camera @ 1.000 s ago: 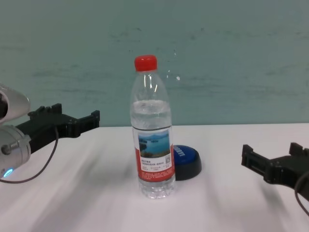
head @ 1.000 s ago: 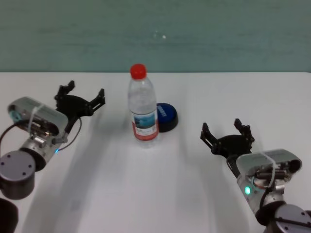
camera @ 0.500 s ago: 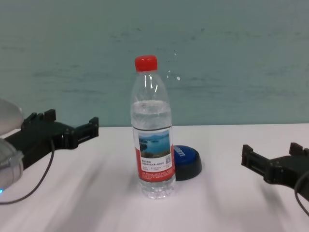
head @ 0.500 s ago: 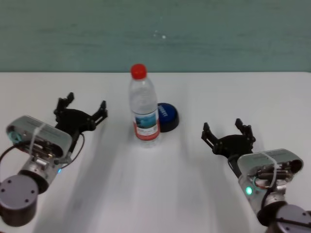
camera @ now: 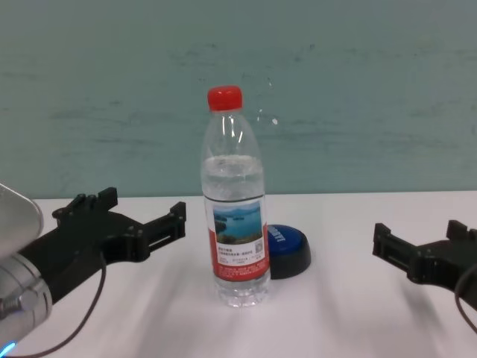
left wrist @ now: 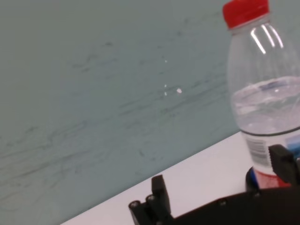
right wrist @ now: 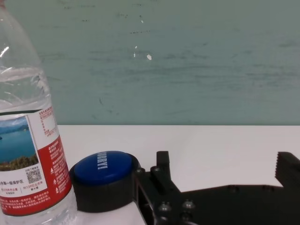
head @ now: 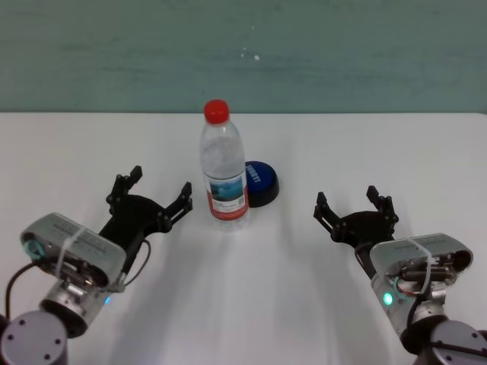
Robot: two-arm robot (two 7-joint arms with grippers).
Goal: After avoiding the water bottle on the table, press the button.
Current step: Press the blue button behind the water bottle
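Note:
The water bottle (head: 224, 175) stands upright at the middle of the white table (head: 251, 304). It has a red cap and a lake label, and also shows in the chest view (camera: 236, 224). The blue button (head: 261, 181) sits just behind it to the right, partly hidden by it in the chest view (camera: 287, 250). My left gripper (head: 156, 186) is open and empty, just left of the bottle, apart from it. My right gripper (head: 352, 201) is open and empty, right of the button. The right wrist view shows the button (right wrist: 104, 168) beside the bottle (right wrist: 28, 140).
A teal wall (head: 243, 53) runs behind the table's far edge. Bare white tabletop lies between the two arms and in front of the bottle. In the left wrist view the bottle (left wrist: 265, 108) stands close to one fingertip (left wrist: 281, 161).
My left gripper has swung from the far left toward the bottle, moving right and nearer. The right arm, bottle and button have not moved.

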